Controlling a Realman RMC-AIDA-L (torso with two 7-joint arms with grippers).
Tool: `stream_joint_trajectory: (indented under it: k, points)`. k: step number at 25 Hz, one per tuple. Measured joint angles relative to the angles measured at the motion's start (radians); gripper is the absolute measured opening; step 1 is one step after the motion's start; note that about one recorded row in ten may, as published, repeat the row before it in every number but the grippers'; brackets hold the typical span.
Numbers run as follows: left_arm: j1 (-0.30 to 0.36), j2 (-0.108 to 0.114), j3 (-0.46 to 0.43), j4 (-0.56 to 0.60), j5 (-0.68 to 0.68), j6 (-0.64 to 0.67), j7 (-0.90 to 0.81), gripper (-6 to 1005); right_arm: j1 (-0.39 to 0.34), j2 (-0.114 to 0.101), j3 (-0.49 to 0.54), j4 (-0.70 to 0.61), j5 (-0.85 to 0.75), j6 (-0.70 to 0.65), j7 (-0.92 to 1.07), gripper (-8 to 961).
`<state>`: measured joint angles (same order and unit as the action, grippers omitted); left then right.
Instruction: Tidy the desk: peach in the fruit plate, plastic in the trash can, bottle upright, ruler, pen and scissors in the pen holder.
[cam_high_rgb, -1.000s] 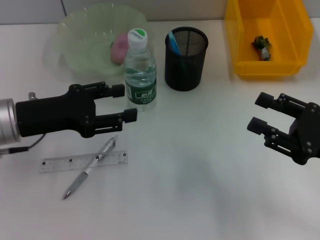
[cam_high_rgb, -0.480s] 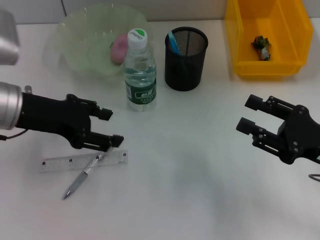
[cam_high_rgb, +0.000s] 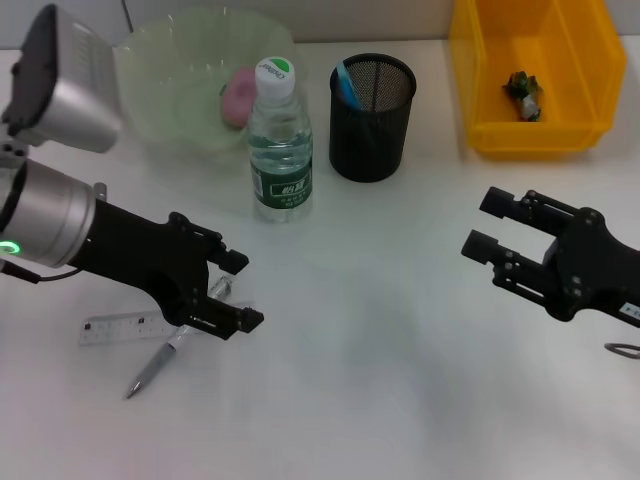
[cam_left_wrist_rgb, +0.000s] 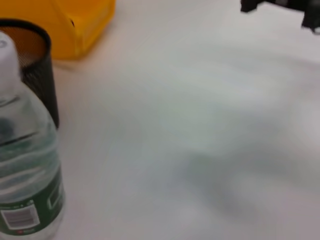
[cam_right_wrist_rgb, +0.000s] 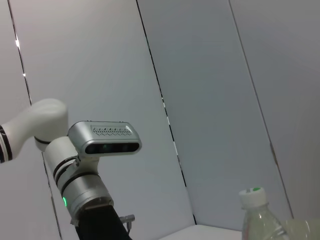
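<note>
The table (cam_high_rgb: 380, 380) is plain white. At eleven o'clock sits a pale green translucent fruit plate (cam_high_rgb: 170, 80) holding a pink peach (cam_high_rgb: 238, 97). The clear bottle (cam_high_rgb: 280, 150) has a white cap with a green patch and a dark green label with white print. The pen holder (cam_high_rgb: 371, 118) is black mesh (something blue pokes out). At one o'clock, a bright yellow trash can (cam_high_rgb: 575, 90). The pen (cam_high_rgb: 160, 360) is silver-grey, the ruler (cam_high_rgb: 115, 328) clear with dark marks. Both end effectors, left (cam_high_rgb: 238, 290) and right (cam_high_rgb: 490, 225), are black.
</note>
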<state>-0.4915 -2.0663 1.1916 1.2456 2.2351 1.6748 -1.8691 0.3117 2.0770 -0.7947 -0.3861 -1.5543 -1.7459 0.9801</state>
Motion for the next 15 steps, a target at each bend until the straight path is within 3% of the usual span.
stream_joint_trajectory:
  k: [15]
  points:
    - [-0.059,-0.007,0.164,-0.005,0.097,-0.084,-0.042,723,0.032,0.002,0.000,0.056,-0.011,0.032,-0.016,603]
